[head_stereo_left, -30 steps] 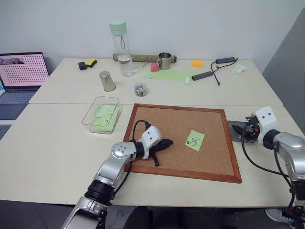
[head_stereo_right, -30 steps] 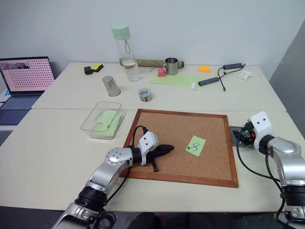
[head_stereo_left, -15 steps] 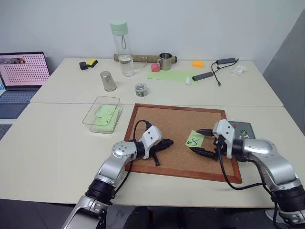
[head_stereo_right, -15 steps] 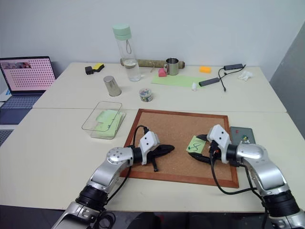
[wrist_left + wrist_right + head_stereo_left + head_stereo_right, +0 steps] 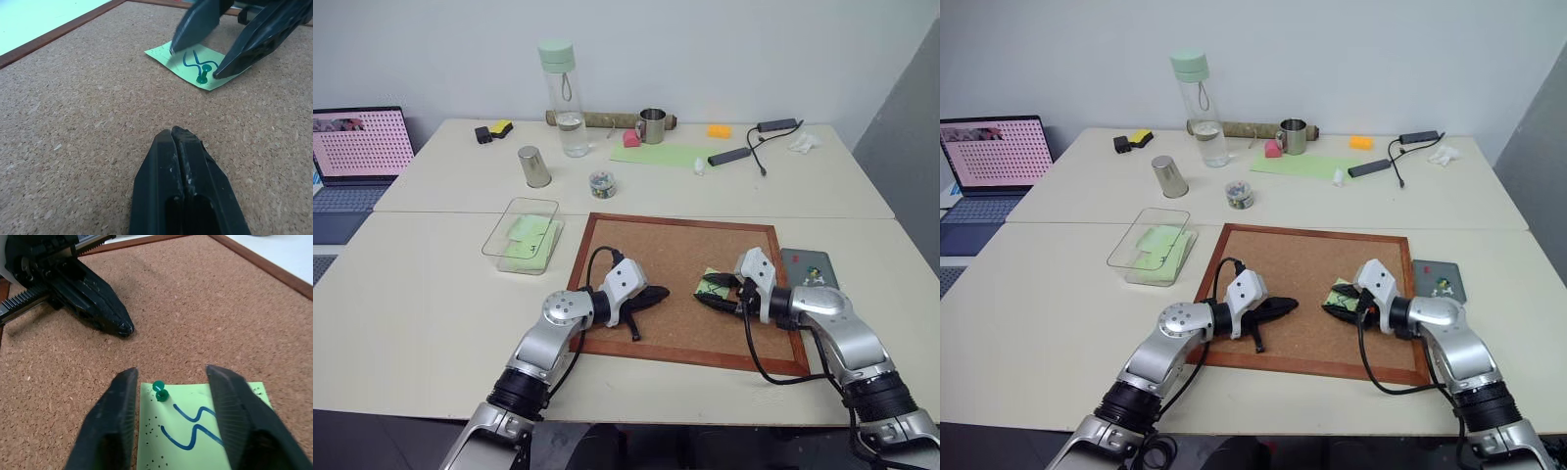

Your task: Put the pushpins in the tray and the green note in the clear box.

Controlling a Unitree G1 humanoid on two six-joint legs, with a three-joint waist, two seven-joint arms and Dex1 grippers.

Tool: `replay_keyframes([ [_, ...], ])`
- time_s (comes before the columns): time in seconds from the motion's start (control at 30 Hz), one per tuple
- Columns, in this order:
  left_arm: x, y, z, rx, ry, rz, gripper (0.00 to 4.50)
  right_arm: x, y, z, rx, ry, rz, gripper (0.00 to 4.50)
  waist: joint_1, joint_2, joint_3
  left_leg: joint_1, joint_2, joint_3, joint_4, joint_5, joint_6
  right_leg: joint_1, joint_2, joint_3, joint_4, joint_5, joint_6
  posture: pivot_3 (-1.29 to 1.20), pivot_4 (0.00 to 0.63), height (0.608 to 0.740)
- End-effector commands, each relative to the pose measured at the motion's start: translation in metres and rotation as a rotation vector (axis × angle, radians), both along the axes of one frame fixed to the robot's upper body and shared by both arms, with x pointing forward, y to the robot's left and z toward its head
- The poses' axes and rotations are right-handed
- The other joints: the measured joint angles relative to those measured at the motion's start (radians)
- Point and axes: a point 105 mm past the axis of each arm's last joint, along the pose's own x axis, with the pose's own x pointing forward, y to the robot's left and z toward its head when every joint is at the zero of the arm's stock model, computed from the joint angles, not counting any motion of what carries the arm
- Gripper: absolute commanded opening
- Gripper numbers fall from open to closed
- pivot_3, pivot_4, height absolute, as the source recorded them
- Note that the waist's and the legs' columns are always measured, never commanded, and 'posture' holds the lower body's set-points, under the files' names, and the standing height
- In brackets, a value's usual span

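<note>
Right pincer (image 5: 168, 396) closing, straddling green pin (image 5: 159, 390) to pull it, freeing note (image 5: 203, 431) | left pincer (image 5: 182, 147) clenched, idle on corkboard (image 5: 636, 245)

- The green note (image 5: 203, 428), a small light-green square with a blue squiggle and tiny pinholes, lies flat on the corkboard (image 5: 656, 255).
- A green-headed pushpin (image 5: 159, 390) stands stuck in it near one edge.
- The tray (image 5: 810, 267), flat and dark grey, sits on the table just beside the board's right frame; a red and a green pushpin (image 5: 1442, 285) lie in it.
- The clear box (image 5: 522, 235) stands left of the board, holding green paper.
</note>
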Motion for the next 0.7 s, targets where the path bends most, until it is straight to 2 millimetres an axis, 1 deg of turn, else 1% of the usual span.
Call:
replay_keyframes([
  [0.03, -0.011, -0.001, -0.023, 0.044, 0.083, -0.015, 0.0, 0.002, 0.002, 0.008, -0.001, -0.044, 0.022, 1.05, 0.0, 0.0, 0.0, 0.0, 0.0, 0.0, 0.0, 0.0, 0.0, 0.0, 0.0, 0.0, 0.0, 0.0, 0.0, 0.0, 0.15, 0.74],
  [0.1, -0.011, -0.001, -0.023, 0.044, 0.084, -0.015, 0.0, 0.002, 0.003, 0.007, -0.004, -0.043, 0.026, 0.55, 0.0, 0.0, 0.0, 0.0, 0.0, 0.0, 0.0, 0.0, 0.0, 0.0, 0.0, 0.0, 0.0, 0.0, 0.0, 0.0, 0.15, 0.74],
  [0.13, -0.011, -0.001, -0.023, 0.045, 0.084, -0.015, 0.0, 0.001, 0.003, 0.006, -0.005, -0.044, 0.03, 0.41, 0.0, 0.0, 0.0, 0.0, 0.0, 0.0, 0.0, 0.0, 0.0, 0.0, 0.0, 0.0, 0.0, 0.0, 0.0, 0.0, 0.15, 0.74],
  [0.17, -0.011, -0.001, -0.023, 0.045, 0.085, -0.014, 0.0, 0.001, 0.004, 0.006, -0.005, -0.044, 0.034, 0.16, 0.0, 0.0, 0.0, 0.0, 0.0, 0.0, 0.0, 0.0, 0.0, 0.0, 0.0, 0.0, 0.0, 0.0, 0.0, 0.0, 0.15, 0.74],
  [0.2, -0.011, -0.001, -0.023, 0.045, 0.085, -0.014, 0.0, 0.0, 0.005, 0.006, -0.004, -0.045, 0.038, 0.05, 0.0, 0.0, 0.0, 0.0, 0.0, 0.0, 0.0, 0.0, 0.0, 0.0, 0.0, 0.0, 0.0, 0.0, 0.0, 0.0, 0.15, 0.74],
  [0.37, -0.011, 0.0, -0.024, 0.045, 0.088, -0.009, 0.0, -0.003, 0.01, 0.017, 0.021, -0.078, 0.063, 0.05, 0.0, 0.0, 0.0, 0.0, 0.0, 0.0, 0.0, 0.0, 0.0, 0.0, 0.0, 0.0, 0.0, 0.0, 0.0, 0.0, 0.15, 0.74],
  [0.57, -0.009, 0.0, -0.026, 0.033, 0.111, 0.02, 0.0, -0.006, 0.009, 0.042, 0.019, -0.156, 0.094, 0.05, -0.001, 0.0, 0.0, 0.0, 0.0, 0.0, 0.0, 0.0, 0.0, 0.0, 0.0, 0.0, 0.0, 0.0, 0.0, 0.0, 0.15, 0.74],
  [0.63, -0.005, -0.001, -0.022, 0.003, 0.12, 0.042, 0.0, -0.008, 0.008, 0.05, -0.001, -0.187, 0.111, 0.05, 0.002, 0.0, 0.0, 0.0, 0.0, 0.0, 0.0, 0.0, 0.0, 0.0, 0.0, 0.0, 0.0, 0.0, 0.0, 0.0, 0.15, 0.74],
  [0.7, 0.001, -0.001, -0.008, -0.055, 0.124, 0.061, 0.0, -0.01, 0.007, 0.057, -0.021, -0.22, 0.128, 0.05, 0.005, 0.0, 0.0, 0.0, 0.0, -0.001, 0.0, 0.0, 0.0, 0.001, 0.0, 0.0, -0.001, 0.0, 0.0, 0.0, 0.15, 0.74],
])
